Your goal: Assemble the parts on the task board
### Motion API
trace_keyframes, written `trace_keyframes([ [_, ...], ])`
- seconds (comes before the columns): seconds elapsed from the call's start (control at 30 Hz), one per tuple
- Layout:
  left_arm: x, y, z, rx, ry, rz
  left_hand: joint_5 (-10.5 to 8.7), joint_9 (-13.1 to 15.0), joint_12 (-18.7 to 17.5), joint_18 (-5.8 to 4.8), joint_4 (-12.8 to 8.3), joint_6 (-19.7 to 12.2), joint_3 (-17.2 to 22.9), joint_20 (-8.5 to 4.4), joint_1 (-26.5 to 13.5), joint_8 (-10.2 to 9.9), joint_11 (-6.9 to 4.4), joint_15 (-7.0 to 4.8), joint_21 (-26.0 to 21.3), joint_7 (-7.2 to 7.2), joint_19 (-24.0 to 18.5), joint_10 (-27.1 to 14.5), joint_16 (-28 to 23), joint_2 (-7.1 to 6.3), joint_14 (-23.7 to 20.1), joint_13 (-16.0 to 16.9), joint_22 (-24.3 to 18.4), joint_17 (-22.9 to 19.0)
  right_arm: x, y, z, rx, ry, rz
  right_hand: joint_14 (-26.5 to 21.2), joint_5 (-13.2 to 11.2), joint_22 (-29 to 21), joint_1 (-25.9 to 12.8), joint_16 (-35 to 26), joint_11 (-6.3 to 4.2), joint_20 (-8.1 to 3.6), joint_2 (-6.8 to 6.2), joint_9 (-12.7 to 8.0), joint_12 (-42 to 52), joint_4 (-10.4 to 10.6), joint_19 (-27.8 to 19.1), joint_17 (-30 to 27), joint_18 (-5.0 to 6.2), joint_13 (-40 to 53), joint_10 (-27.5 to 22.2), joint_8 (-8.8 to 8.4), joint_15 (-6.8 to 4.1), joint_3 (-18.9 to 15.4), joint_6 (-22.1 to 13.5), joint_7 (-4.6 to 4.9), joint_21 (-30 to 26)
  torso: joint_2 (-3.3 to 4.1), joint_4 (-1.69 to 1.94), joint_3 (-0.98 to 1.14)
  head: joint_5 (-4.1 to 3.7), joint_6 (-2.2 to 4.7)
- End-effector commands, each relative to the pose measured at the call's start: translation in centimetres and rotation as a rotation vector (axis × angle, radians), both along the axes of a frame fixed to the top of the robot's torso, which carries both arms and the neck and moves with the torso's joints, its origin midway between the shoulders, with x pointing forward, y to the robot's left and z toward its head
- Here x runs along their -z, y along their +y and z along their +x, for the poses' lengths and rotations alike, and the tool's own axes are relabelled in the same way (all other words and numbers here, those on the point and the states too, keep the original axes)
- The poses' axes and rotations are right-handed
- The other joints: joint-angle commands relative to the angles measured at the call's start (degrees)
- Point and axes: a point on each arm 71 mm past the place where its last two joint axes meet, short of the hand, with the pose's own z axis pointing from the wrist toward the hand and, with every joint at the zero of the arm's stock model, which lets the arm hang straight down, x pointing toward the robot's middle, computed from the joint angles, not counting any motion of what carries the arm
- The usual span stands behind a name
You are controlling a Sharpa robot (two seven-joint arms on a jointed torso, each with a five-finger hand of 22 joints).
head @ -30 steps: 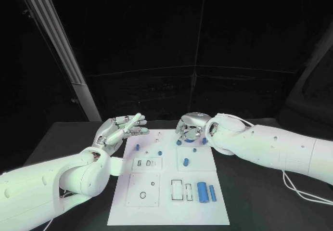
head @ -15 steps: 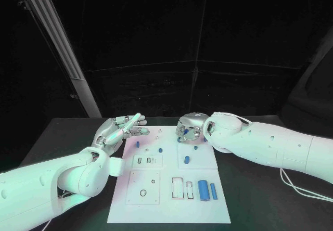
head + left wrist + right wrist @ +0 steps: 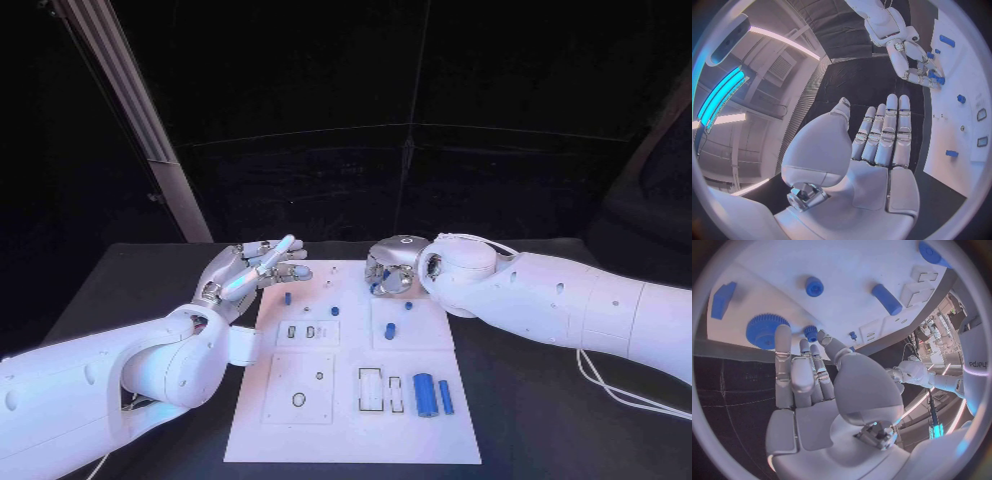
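The white task board [image 3: 353, 425] lies mid-table. My right hand [image 3: 392, 272] reaches down at its far edge. Its thumb and a fingertip pinch a small blue gear [image 3: 811, 331] beside a large blue gear [image 3: 766, 330] on the board [image 3: 848, 270]. The left wrist view shows the right hand [image 3: 912, 60] with blue at its fingertips. My left hand [image 3: 253, 268] hovers over the board's far left corner, fingers straight and apart, holding nothing [image 3: 879, 145].
A thick blue cylinder [image 3: 421, 396] and a slim one [image 3: 444, 397] lie at the board's near right. Small blue parts [image 3: 389, 328] [image 3: 333, 311] [image 3: 287, 298] sit mid-board. A blue cap [image 3: 814, 286], a rod [image 3: 887, 298] and a block [image 3: 722, 300] are near my right hand.
The whole picture has shifted a little. Both hands keep their places over the far end of the board.
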Motion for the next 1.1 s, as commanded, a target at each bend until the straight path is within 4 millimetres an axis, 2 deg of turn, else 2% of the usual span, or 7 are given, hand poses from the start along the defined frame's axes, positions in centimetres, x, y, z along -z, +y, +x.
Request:
trace_keyframes([
  [0.03,-0.12,-0.15,-0.03,0.017,-0.004,-0.008,0.09,-0.1,-0.2,0.73,0.0,0.4,-0.3,-0.06,0.3,-0.3,-0.06,0.23,-0.3,0.12,0.5,0.4,-0.4,0.15,0.3,-0.1,-0.1,0.1,-0.04,0.15,0.1,-0.003,0.001,-0.025,1.5,-0.4,0.3,0.3,0.4,-0.08,0.09,0.42,0.0,-0.1,0.1,-0.4,0.3,0.28,0.0,0.1,0.0,0.38,0.7,0.3,-0.09,0.5,0.14,0.03,0.04,0.04,-0.16],
  [0.17,-0.13,-0.14,-0.06,0.018,-0.004,-0.008,0.09,-0.1,-0.2,0.73,0.0,0.4,-0.3,-0.06,0.3,-0.3,-0.05,0.23,-0.3,0.12,0.5,0.4,-0.4,0.19,0.3,-0.1,-0.1,0.1,0.08,0.22,0.17,-0.001,0.01,-0.035,1.4,-0.6,0.7,0.4,0.9,-0.13,0.12,0.62,0.1,-0.1,0.1,-0.6,0.8,0.26,0.0,0.3,0.02,0.38,1.5,0.5,-0.12,1.1,0.2,0.11,0.07,0.13,-0.32],
  [0.4,-0.15,-0.09,-0.06,0.019,-0.003,-0.008,0.09,-0.1,-0.2,0.73,0.0,0.4,-0.3,-0.06,0.3,-0.3,-0.05,0.23,-0.3,0.12,0.5,0.4,-0.4,0.19,0.3,-0.1,-0.1,0.1,0.23,0.21,0.27,0.001,0.018,-0.055,1.3,-0.8,1.9,0.8,1.6,-0.33,0.08,0.92,0.1,0.0,0.1,-0.6,1.6,0.16,0.1,1.3,0.14,0.22,3.2,1.2,-0.19,2.4,0.24,0.01,0.1,0.38,-0.67],
  [0.67,-0.1,-0.04,0.01,0.02,0.001,-0.007,0.09,-0.1,-0.5,0.72,-0.3,0.5,-0.3,-0.05,0.6,-0.5,-0.04,0.26,-0.4,0.09,0.5,0.3,-0.7,0.51,0.3,-0.1,-0.2,0.1,0.15,0.13,0.4,0.008,-0.003,-0.059,1.2,-1.4,3.1,1.1,2.3,-0.49,0.06,0.7,0.1,0.0,0.0,-0.6,2.3,0.04,0.1,2.3,0.22,0.07,4.9,1.9,-0.21,3.7,0.29,0.05,0.12,0.24,-0.89],
  [1.1,-0.04,0.05,0.05,0.022,0.007,-0.005,0.08,-0.2,-0.8,0.7,-0.4,0.4,-0.5,-0.02,0.7,-0.7,0.01,0.3,-0.5,0.1,0.5,0.2,-0.9,0.65,0.3,-0.1,-0.3,0.2,0.13,0.07,0.41,0.01,-0.009,-0.063,1.1,-1.9,3.7,1.1,2.5,-0.53,0.06,0.22,0.1,0.0,0.0,-0.7,2.5,-0.01,0.1,2.6,0.2,0.03,5.6,2.2,-0.27,4.3,0.36,0.04,0.11,0.36,-0.99],
])
